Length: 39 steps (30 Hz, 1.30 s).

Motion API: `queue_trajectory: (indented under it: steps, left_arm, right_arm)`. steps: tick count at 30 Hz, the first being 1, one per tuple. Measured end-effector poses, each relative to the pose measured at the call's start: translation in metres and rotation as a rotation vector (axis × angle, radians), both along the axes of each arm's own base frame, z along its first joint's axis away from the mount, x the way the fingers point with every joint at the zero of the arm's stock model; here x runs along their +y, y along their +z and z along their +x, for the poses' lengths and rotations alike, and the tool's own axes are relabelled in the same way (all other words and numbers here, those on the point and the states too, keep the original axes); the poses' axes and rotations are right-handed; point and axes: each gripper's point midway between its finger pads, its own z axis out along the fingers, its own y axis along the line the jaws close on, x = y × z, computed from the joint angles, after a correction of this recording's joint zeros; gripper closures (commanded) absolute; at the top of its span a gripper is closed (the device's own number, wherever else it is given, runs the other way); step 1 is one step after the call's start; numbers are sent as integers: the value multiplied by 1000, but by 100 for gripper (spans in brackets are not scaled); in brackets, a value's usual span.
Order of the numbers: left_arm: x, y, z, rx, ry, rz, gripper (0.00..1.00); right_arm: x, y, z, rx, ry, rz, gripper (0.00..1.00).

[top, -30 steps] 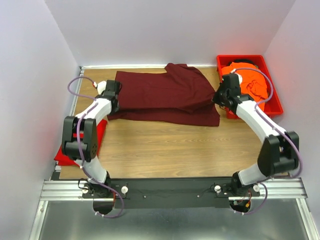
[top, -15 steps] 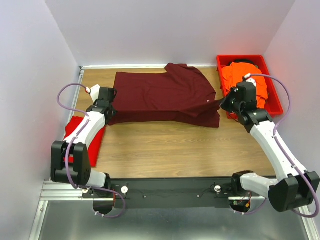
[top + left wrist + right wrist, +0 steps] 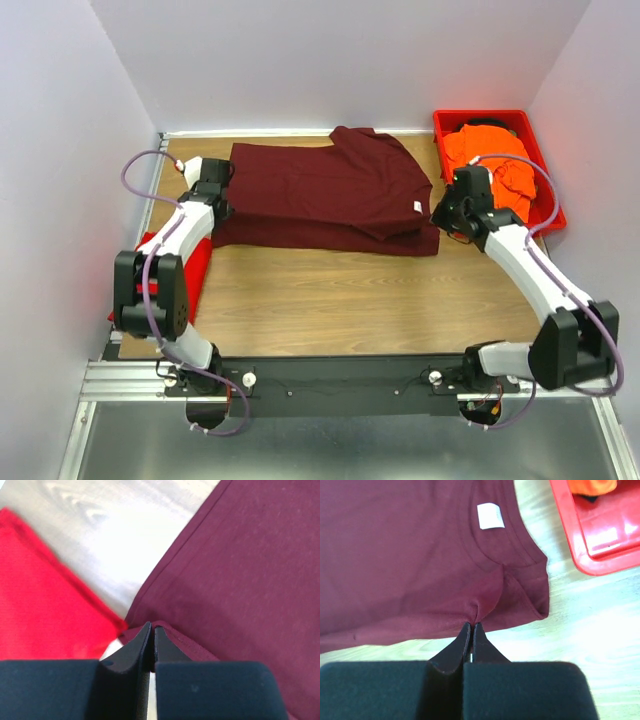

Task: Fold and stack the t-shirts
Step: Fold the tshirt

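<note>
My left end effector point(image 3: 151, 627) and right end effector point(image 3: 471, 626) each pinch an end of the soft dark maroon cloth t-shirt point(image 3: 320, 190) along the far edge of the counter point(image 3: 330, 295), so I must move both evenly, keeping it taut.

I am reaching both arms forward with the elbows bent, the left arm point(image 3: 178, 238) on its side and the right arm point(image 3: 528, 262) on the other. My left gripper point(image 3: 151, 626) is pinching an edge of the maroon t-shirt point(image 3: 320, 190), fingers almost together. My right gripper point(image 3: 471, 625) is pointing inward, fingers fully closed, and is nipping the same cloth.
</note>
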Motion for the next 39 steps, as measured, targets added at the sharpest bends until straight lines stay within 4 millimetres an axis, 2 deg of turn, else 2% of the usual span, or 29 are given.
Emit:
queue_trajectory:
  steps: [5,10,15,17,19,20,23,25,26,28,30,34,36,39]
  left_arm:
    - [-1,-17,19,46,-8,10,89]
    - [-2,-31,30,82,-9,13,89]
    - [-4,-31,42,82,-8,13,89]
    - [-4,-30,45,78,-8,12,86]
    - [-4,-30,47,77,-8,12,80]
    - [-4,-31,48,79,-9,13,71]
    - [-3,-34,48,88,-11,17,56]
    - [0,-35,48,93,-9,18,43]
    - [4,-34,49,91,-6,17,39]
    - [12,-29,52,80,8,15,31]
    - [18,-24,54,65,22,14,25]
    - [22,-11,39,26,50,-5,26]
    - [18,-7,24,2,54,-32,31]
    - [6,-10,2,-14,55,-82,38]
  right_arm:
    - [2,-23,18,71,-7,-22,100]
    - [3,-24,38,72,-18,-34,99]
    - [4,-22,55,61,-28,-42,99]
    - [5,-26,60,67,-30,-47,99]
    - [5,-34,64,82,-32,-54,93]
    - [5,-37,66,88,-33,-57,90]
    - [6,-47,74,107,-30,-68,82]
    - [8,-49,87,107,-27,-74,62]
    - [10,-49,98,98,-26,-73,43]
    - [12,-50,110,88,-15,-79,26]
    - [13,-52,111,90,-14,-78,12]
    - [13,-49,108,77,-18,-70,12]
    - [10,-50,94,86,-21,-65,14]
    - [7,-50,64,85,-21,-49,22]
